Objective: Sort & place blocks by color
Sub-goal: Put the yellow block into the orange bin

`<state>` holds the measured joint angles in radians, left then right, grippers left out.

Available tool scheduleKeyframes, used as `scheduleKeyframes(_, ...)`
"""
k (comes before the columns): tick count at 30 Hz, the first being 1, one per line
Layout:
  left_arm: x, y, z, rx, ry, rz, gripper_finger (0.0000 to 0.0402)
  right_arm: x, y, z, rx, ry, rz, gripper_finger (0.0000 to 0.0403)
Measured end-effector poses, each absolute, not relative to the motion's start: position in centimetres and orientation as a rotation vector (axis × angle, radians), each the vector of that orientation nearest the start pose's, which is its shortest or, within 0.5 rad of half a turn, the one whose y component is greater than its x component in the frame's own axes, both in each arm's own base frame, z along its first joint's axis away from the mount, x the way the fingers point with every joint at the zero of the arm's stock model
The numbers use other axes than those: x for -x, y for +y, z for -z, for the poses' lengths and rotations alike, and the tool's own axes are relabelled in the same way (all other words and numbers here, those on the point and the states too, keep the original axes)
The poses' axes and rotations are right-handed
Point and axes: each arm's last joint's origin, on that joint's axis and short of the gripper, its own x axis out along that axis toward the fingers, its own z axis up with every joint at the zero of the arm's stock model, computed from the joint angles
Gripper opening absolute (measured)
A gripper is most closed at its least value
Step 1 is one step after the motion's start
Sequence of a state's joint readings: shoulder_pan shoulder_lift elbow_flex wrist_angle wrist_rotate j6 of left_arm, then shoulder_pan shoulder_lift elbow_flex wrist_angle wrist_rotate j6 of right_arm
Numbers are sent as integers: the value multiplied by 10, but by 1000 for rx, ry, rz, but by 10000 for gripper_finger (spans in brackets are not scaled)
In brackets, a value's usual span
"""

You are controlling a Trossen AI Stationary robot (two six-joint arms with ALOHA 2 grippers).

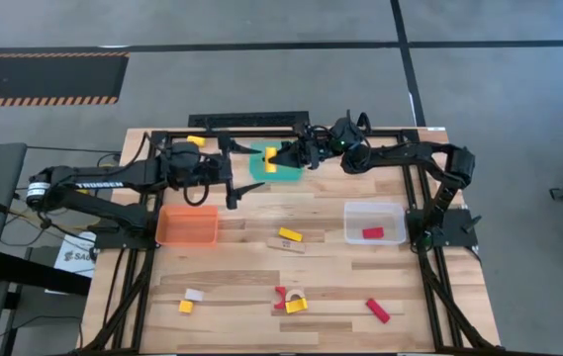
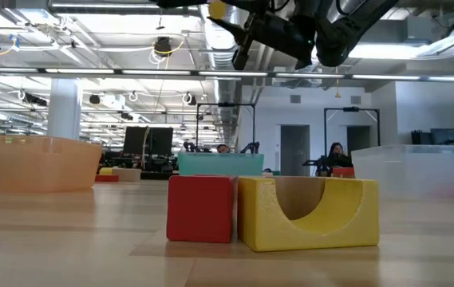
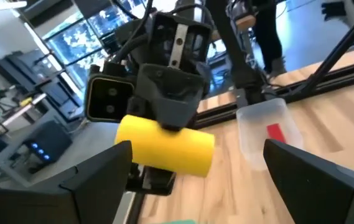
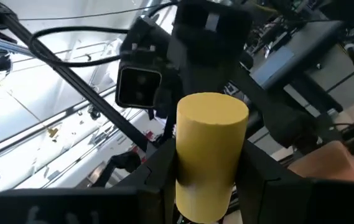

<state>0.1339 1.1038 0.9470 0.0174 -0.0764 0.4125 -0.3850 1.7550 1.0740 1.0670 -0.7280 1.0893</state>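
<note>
My right gripper (image 1: 283, 156) is shut on a yellow cylinder block (image 1: 271, 158) above the teal bin (image 1: 257, 168) at the table's far side. The block also shows in the right wrist view (image 4: 209, 155) and the left wrist view (image 3: 167, 148). My left gripper (image 1: 234, 186) is open and empty, just left of the teal bin and level with the cylinder, its fingers (image 3: 96, 171) apart from it. Loose red, yellow and tan blocks lie on the near half of the table (image 1: 291, 300). A red block (image 1: 373, 233) lies in the clear bin. My right gripper pinches the cylinder's curved side (image 4: 183, 168) between its two fingers. The fingers come from the table's right, roughly level, and lie across the cylinder. Its flat ends point to the table's far and near sides. The cylinder is lifted clear, over the teal bin.
An orange bin (image 1: 187, 225) stands left of centre and a clear bin (image 1: 375, 213) right of centre. A yellow and a tan block (image 1: 289, 238) lie between them. A red cube (image 2: 201, 207) and a yellow arch (image 2: 306, 211) stand near the front edge. A red bar (image 1: 377, 311) lies at the near right.
</note>
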Motion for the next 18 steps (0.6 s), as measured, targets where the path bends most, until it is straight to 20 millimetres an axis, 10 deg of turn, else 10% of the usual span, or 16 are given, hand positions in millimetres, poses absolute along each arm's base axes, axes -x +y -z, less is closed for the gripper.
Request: scheduleKeyframes(18, -259, 40, -339, -529, 194, -152, 355, -365, -111, -285, -871, -59, -486, 123)
